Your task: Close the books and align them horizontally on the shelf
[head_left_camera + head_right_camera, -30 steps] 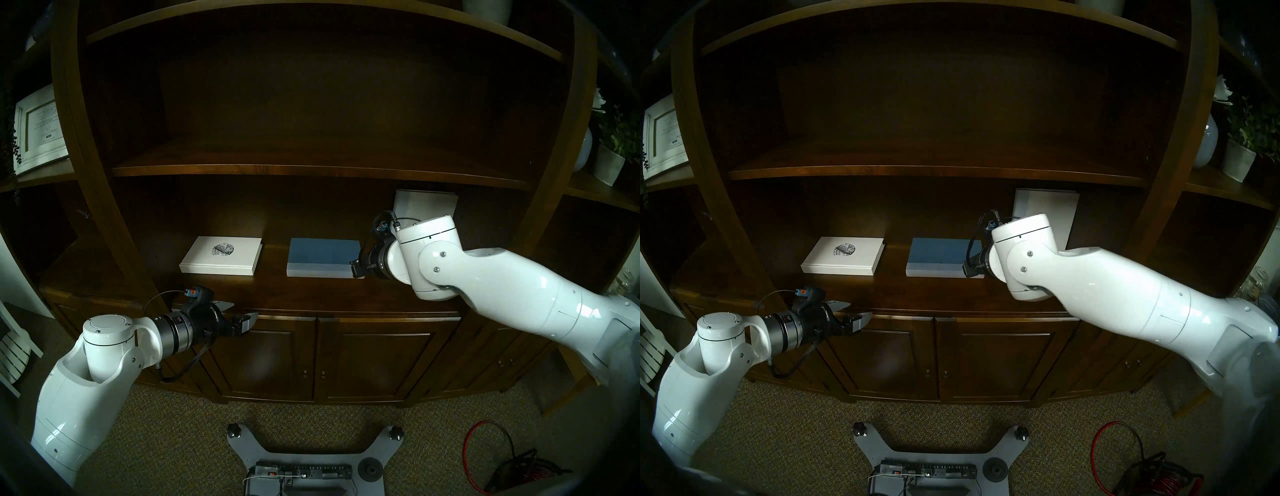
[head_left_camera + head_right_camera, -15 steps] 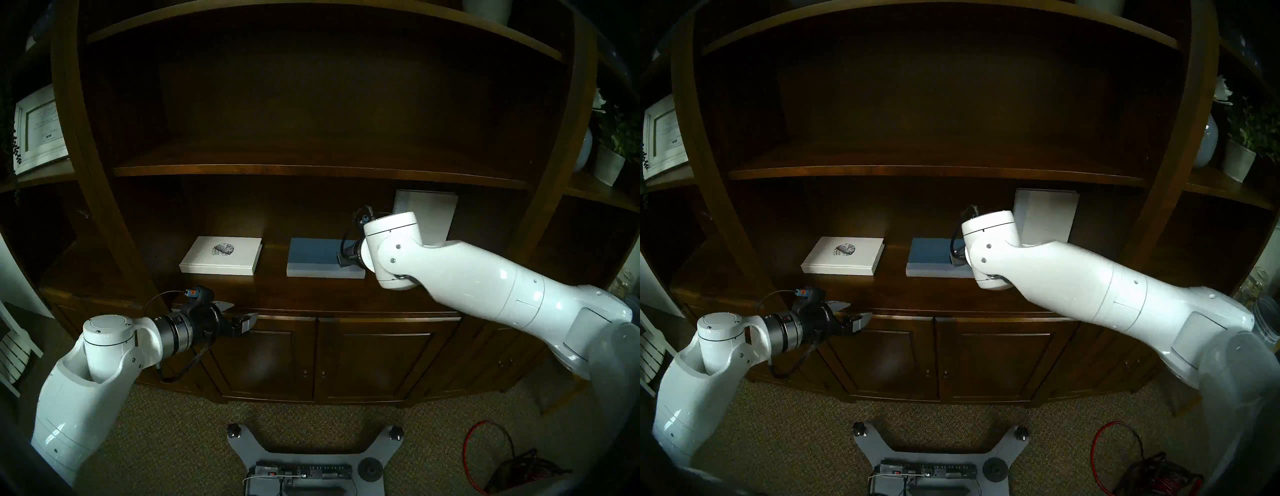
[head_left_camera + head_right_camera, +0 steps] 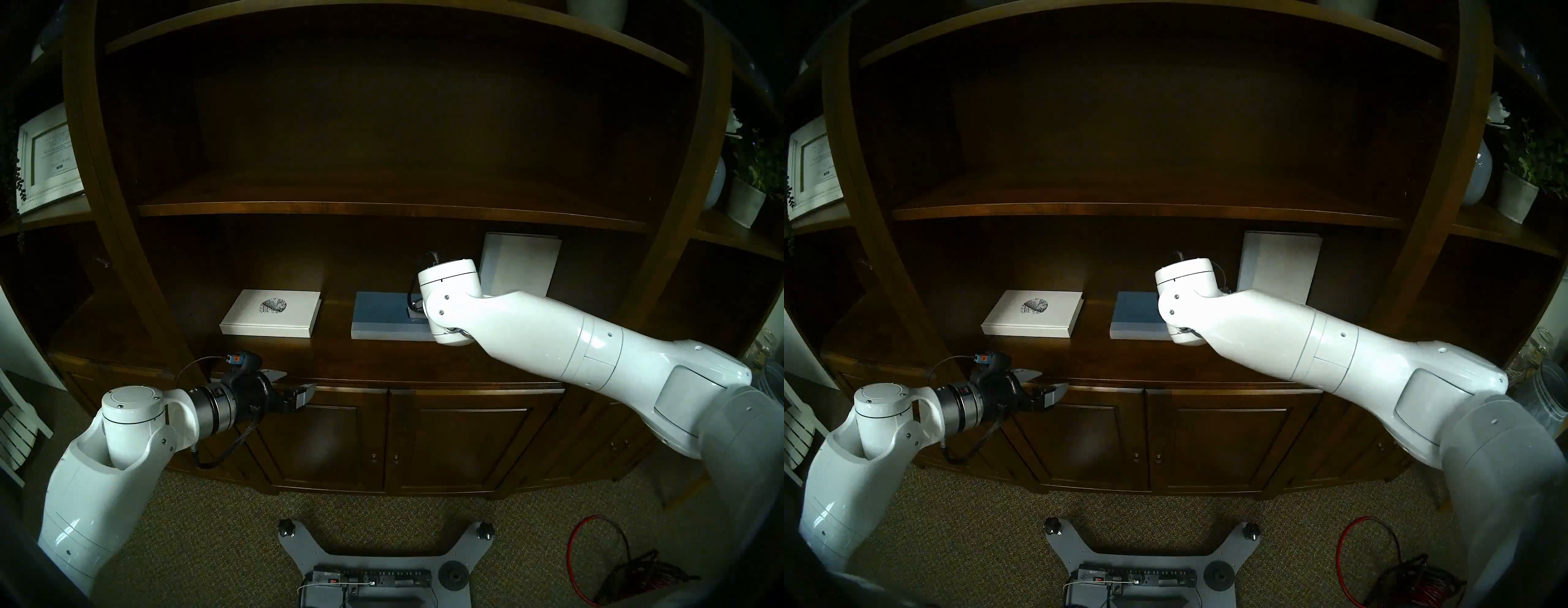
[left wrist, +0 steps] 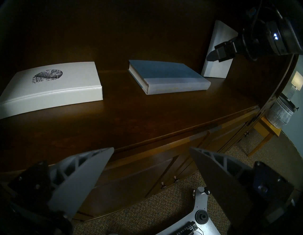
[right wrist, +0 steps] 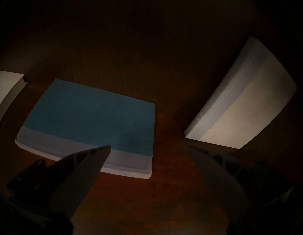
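- Bookcase [image 3: 127, 237]: dark wood, the board above the books bare.
- Shelf [image 3: 382, 361]: deep ledge over the cabinet doors [image 3: 475, 441], carries all three books.
- Right arm [image 3: 594, 344]: reaches in from the right, wrist over the blue book's right end, blocks that end in both head views.
- Left arm [image 3: 106, 458]: low on the left, in front of the shelf edge.
- Emblem book [image 3: 271, 313]: closed, lying flat, left on the shelf.
- Blue book [image 3: 382, 316]: closed, flat, mid-shelf, clear gap to the emblem book.
- White book [image 3: 524, 261]: upright, leaning against the back panel, right of the blue book, apart from it.
- Right gripper [image 5: 149, 147]: jaws spread, empty, hanging over the blue book's right end; touches no book.
- Left gripper [image 3: 292, 384]: jaws spread, empty, at the shelf's front edge, well short of the emblem book.
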Robot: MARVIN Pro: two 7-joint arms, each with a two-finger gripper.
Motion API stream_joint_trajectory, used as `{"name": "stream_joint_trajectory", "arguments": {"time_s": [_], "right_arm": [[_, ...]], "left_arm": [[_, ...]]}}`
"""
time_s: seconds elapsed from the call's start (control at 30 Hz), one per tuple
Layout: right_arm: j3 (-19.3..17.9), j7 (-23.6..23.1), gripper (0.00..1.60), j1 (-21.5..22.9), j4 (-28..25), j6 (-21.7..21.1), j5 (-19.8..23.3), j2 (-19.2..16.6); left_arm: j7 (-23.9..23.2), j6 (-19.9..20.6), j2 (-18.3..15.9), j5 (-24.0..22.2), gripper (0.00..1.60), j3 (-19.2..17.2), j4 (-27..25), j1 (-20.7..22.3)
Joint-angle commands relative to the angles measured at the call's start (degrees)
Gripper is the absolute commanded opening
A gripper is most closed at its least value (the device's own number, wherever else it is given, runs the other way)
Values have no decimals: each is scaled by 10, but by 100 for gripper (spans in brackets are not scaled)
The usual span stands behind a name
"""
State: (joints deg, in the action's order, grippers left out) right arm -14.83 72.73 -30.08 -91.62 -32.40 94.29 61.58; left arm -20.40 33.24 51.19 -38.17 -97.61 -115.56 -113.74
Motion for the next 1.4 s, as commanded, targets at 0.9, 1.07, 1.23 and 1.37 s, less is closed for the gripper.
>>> {"name": "stream_joint_trajectory", "arguments": {"time_s": [0.9,1.07,1.23,1.37], "right_arm": [[0,66,160,67,200,7,-8,56],[4,64,160,74,234,8,-11,76],[6,67,160,81,265,12,-14,92],[6,73,160,86,282,15,-14,99]], "left_arm": [[-1,-4,-1,-1,160,-5,-11,10],[-1,-4,-1,-1,160,-5,-11,10],[-1,-4,-1,-1,160,-5,-11,10],[-1,-4,-1,-1,160,-5,-11,10]]}}
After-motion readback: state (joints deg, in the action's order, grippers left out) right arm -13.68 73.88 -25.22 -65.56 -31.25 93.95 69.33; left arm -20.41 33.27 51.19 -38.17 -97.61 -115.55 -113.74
